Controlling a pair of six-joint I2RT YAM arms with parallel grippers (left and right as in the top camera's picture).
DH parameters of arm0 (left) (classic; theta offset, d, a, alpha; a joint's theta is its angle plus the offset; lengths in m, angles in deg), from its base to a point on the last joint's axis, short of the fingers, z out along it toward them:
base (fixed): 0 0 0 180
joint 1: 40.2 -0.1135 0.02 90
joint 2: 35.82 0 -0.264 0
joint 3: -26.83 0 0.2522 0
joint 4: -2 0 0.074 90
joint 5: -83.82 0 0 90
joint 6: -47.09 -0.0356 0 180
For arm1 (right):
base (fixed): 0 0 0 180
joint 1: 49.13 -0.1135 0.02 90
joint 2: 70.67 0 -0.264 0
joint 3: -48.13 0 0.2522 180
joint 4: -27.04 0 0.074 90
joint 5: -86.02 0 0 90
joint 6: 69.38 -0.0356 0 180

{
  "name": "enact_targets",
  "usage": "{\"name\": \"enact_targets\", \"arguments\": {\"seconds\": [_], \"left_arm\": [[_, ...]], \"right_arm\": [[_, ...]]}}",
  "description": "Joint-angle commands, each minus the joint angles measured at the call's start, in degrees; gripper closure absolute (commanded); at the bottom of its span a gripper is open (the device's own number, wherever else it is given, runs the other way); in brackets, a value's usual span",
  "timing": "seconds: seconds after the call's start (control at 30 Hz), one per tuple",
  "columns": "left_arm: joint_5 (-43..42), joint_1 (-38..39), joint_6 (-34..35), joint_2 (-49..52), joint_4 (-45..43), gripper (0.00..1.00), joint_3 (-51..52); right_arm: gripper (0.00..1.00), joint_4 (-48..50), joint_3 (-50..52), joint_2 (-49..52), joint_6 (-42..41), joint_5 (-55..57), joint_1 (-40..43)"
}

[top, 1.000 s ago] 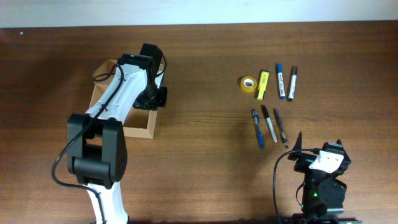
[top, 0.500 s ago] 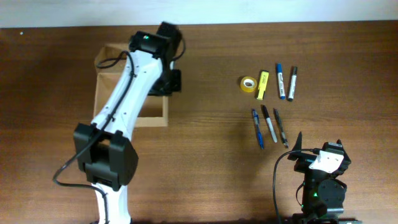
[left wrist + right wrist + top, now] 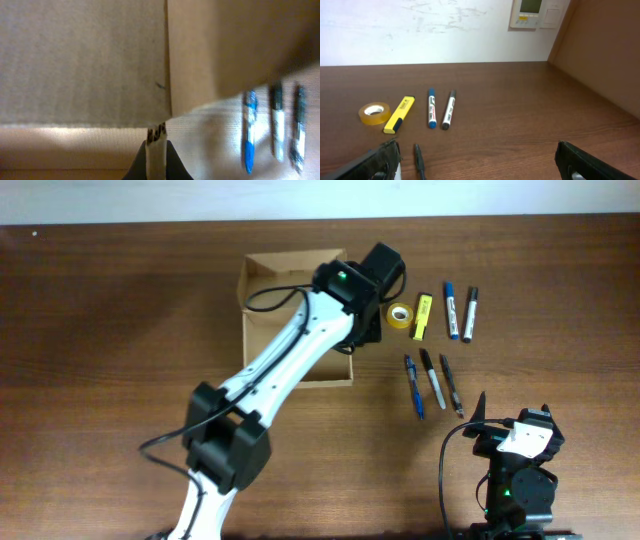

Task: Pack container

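The container (image 3: 268, 310), an open tan cardboard box, is held up above mid-table with its flap toward the far edge. My left gripper (image 3: 358, 332) is shut on the box's right wall. In the left wrist view the cardboard (image 3: 85, 60) fills most of the frame and a thin pale edge is pinched in the gripper (image 3: 156, 155). My right gripper (image 3: 515, 435) rests near the front edge, open and empty. In its own view the gripper (image 3: 480, 167) stands wide apart over bare wood.
Right of the box lie a tape roll (image 3: 400, 314), a yellow highlighter (image 3: 422, 317), a blue marker (image 3: 451, 310) and a black marker (image 3: 470, 314). Three pens (image 3: 433, 378) lie below them. The left wrist view shows the pens (image 3: 250, 125) beside the box.
The left arm has swung right, carrying the container through the air from the left side of the table to the middle, close to the tape roll. The right arm has not moved.
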Motion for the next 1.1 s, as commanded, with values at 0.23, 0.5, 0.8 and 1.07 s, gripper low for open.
{"name": "enact_targets", "arguments": {"seconds": [0.23, 0.5, 0.8, 1.07], "left_arm": [[0.85, -0.55, -1.7, 9.46, -1.86, 0.98, -0.76], [0.55, -0.52, -2.38, 9.51, -1.11, 0.34, -1.36], [1.33, -0.81, -6.43, 9.51, 14.56, 0.21, -22.03], [8.59, -1.6, -13.2, 7.08, 23.89, 0.04, -39.39]], "right_arm": [[0.01, -0.02, 0.46, -0.44, -0.44, -0.17, 0.37], [0.01, -0.02, 0.46, -0.44, -0.44, -0.17, 0.37], [0.01, -0.02, 0.46, -0.44, -0.44, -0.17, 0.37], [0.01, -0.02, 0.46, -0.44, -0.44, -0.17, 0.37]]}}
